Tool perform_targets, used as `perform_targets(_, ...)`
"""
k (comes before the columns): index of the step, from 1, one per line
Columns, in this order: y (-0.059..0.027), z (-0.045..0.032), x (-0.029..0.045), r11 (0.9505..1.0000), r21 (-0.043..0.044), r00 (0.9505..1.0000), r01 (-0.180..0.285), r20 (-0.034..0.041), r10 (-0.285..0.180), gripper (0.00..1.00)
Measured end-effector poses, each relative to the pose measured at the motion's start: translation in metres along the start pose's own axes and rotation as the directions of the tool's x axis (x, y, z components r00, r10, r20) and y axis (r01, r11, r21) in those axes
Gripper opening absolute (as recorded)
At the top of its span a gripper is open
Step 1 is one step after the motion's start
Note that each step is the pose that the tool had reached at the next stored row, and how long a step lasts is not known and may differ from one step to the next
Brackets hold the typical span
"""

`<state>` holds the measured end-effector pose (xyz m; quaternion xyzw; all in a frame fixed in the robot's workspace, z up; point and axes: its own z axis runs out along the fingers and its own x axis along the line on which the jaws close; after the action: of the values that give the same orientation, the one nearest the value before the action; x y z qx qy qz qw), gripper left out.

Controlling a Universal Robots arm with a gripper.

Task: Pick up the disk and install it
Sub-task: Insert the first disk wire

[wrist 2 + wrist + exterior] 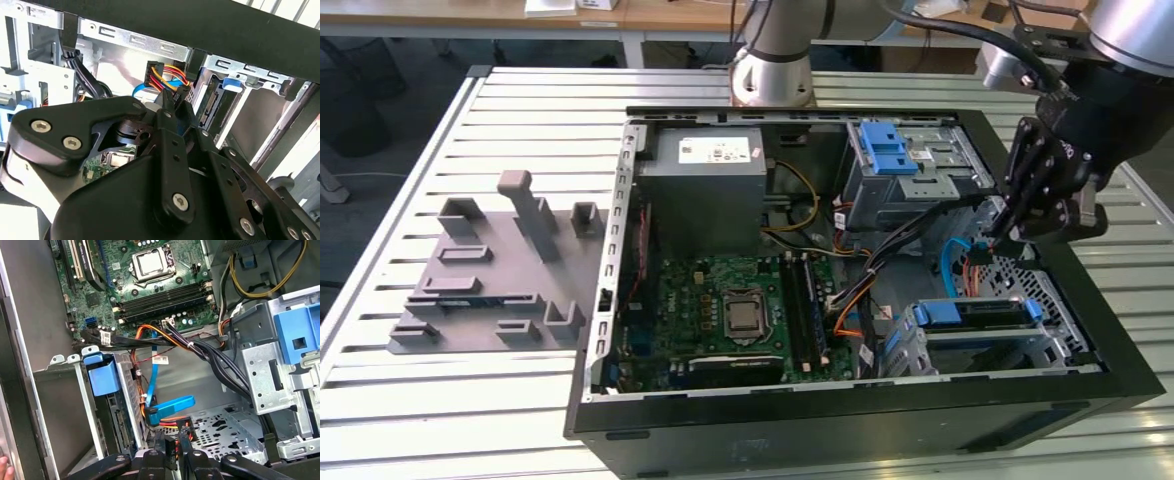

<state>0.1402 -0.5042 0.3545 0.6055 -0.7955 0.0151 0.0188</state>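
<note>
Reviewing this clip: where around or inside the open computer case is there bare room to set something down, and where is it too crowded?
Bare slatted table lies around the grey fixture plate and in front of the case. Inside, the perforated floor beside the drive cage is partly free. Cables crowd the middle, where the pincer hangs; the disk fills its bay.

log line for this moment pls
gripper: above cables in case | holding: cannot tell | disk: seated in bay, blue rail showing
</note>
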Motion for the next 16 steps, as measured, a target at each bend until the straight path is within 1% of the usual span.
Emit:
perform_targets(2,0.0003,0.0001,-0.0015,1.0000,0.0023,1.0000,-0.001,-0.0083,0.001,0.25)
perform_targets(4,0.0004,0.0002,-0.0017,1.0000,0.0029,0.9999,-0.001,-0.0108,0.001,0.23)
perform_targets(5,0.0004,0.0001,-0.0016,1.0000,0.0031,0.9999,-0.001,-0.0115,0.001,0.17)
perform_targets(9,0.0003,0.0001,-0.0017,0.9999,0.0039,0.9999,0.012,-0.0119,-0.012,0.16)
perform_targets(16,0.0001,0.0001,-0.0003,0.9975,0.0081,0.9974,0.071,-0.0117,-0.071,0.16)
